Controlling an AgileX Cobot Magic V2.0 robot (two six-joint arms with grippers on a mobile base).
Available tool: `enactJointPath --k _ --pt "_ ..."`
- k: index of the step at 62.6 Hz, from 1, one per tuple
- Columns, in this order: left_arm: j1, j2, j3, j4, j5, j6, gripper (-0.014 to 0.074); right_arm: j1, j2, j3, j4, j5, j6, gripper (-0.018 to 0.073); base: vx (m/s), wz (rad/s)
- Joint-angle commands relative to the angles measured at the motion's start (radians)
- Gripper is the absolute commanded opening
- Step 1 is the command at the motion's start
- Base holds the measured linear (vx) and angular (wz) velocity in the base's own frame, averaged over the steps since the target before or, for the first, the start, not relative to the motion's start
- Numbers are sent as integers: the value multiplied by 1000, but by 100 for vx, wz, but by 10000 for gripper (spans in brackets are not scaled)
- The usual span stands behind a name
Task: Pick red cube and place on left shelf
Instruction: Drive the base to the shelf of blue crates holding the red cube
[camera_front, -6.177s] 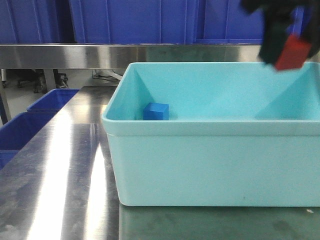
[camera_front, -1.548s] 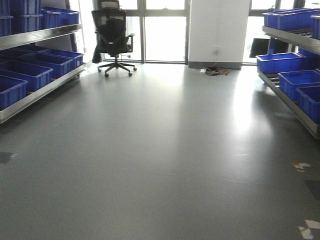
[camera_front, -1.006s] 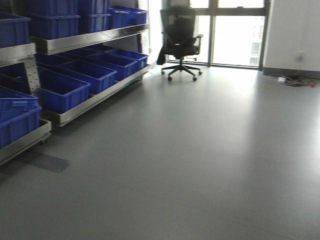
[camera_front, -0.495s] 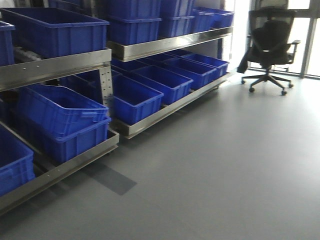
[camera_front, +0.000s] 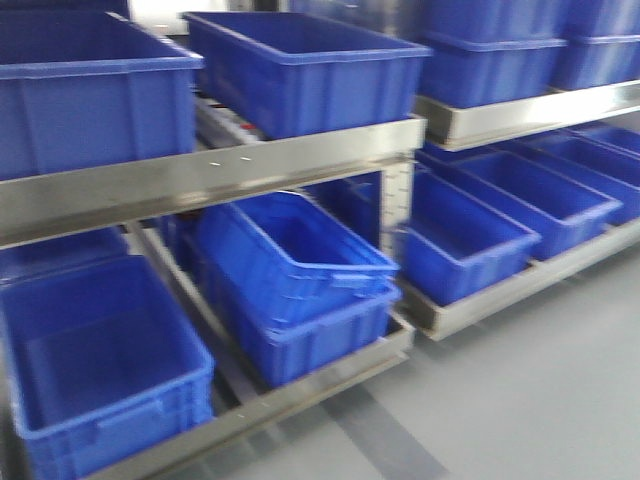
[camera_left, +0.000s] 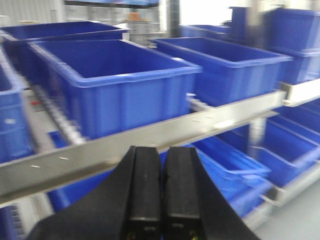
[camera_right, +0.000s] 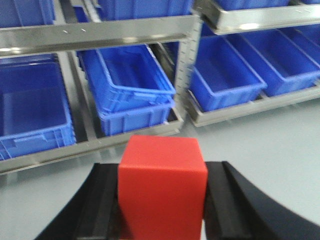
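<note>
Right claw (camera_right: 161, 205) clamped on the red cube (camera_right: 162, 182), black fingers (camera_right: 102, 200) pressed against both side faces; cube held in the air in front of the left shelf (camera_right: 100, 35), above grey floor (camera_right: 260, 135), not yet on the rack. Left claw (camera_left: 161, 155) closed on nothing, pads flush together. Against half a second ago: rack much nearer in the front view, filling nearly the whole frame; office chair gone from sight; far less floor showing. Six seconds back, same cube over a turquoise tub, tub nowhere in sight now. Both wrists turned toward the shelf, left one level with the upper steel rail, right one aimed lower, at the bottom tier. Cube plain, matte, sharp-edged, bright red. Shelf of shiny grey steel, with a perforated upright (camera_front: 397, 205) and a roller rail (camera_front: 228, 118) between the upper crates. Crates (camera_front: 95, 350) dark blue plastic, rectangular, open-topped, thick-rimmed; one tilted, nested inside another. Front view motion-blurred.
</note>
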Motion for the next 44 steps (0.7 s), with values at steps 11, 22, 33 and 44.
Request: enactJointPath --k 11,22,33,44 --pt "-4 -13 24 -5 -84 -5 90 0 14 -26 -32 -77 -5 191 56 76" --pt "-4 -13 24 -5 -84 -5 90 0 14 -26 -33 -77 -5 191 54 82" --pt "-4 -13 24 -5 -84 -5 90 0 14 -26 -33 -77 -5 191 49 68" --pt "-4 -13 24 -5 -84 -5 90 0 14 -26 -33 -77 -5 191 43 42"
